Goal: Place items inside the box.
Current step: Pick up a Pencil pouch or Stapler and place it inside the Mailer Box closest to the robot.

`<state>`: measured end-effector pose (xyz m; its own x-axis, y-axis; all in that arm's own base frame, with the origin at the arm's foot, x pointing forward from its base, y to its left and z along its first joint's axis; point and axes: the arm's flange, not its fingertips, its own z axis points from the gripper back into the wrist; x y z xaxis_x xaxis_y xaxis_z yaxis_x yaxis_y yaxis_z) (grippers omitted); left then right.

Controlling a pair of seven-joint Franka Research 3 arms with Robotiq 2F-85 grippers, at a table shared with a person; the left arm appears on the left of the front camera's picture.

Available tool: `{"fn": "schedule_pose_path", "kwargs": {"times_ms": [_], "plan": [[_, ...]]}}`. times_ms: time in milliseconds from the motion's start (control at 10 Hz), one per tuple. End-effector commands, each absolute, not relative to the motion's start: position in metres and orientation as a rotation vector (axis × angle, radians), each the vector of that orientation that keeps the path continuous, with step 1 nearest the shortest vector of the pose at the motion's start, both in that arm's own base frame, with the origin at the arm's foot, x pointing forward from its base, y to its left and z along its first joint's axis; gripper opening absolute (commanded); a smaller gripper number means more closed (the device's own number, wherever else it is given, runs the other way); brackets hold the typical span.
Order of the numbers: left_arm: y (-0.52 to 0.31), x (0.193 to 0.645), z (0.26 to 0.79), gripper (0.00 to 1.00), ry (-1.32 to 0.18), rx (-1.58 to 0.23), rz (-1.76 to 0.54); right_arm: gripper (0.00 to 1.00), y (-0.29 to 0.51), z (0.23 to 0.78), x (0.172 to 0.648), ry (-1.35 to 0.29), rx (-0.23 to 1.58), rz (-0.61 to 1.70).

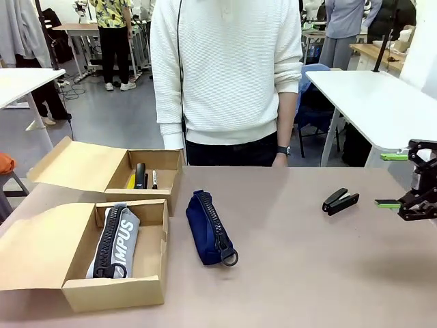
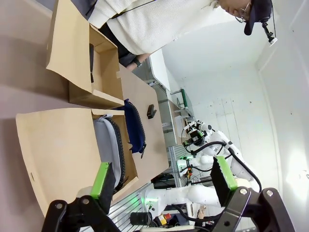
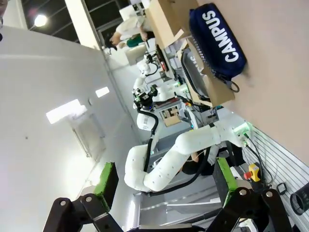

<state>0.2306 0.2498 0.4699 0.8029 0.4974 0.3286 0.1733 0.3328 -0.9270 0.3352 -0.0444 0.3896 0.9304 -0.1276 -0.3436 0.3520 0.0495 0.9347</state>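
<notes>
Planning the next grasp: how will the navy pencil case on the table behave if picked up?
The navy pencil case looks like soft fabric, so it will probably sag rather than stay stiff. It lies long and rounded, so a push might slide or roll it. Its zipper ring sticks out at the near end and may swing.

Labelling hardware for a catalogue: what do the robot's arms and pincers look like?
The right pincer and left pincer are black angular linkages with two fingers carrying bright green pads. The left arm is white, smooth and rounded, with a green light.
</notes>
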Motion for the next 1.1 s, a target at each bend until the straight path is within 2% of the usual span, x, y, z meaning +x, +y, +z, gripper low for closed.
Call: {"fn": "schedule_pose_path", "kwargs": {"times_ms": [0,900,1000], "plan": [[0.249,0.231,0.472,1.00,-0.662,-1.246,0.215,1.00,-0.046,0.389,0.333,0.200,1.484,-0.388],[0.249,0.231,0.472,1.00,-0.662,-1.246,0.215,1.00,-0.046,0.386,0.335,0.191,1.480,-0.378],[0.249,0.231,0.472,1.00,-0.662,-1.246,0.215,1.00,-0.006,0.407,0.357,0.148,1.203,-0.369]]}}
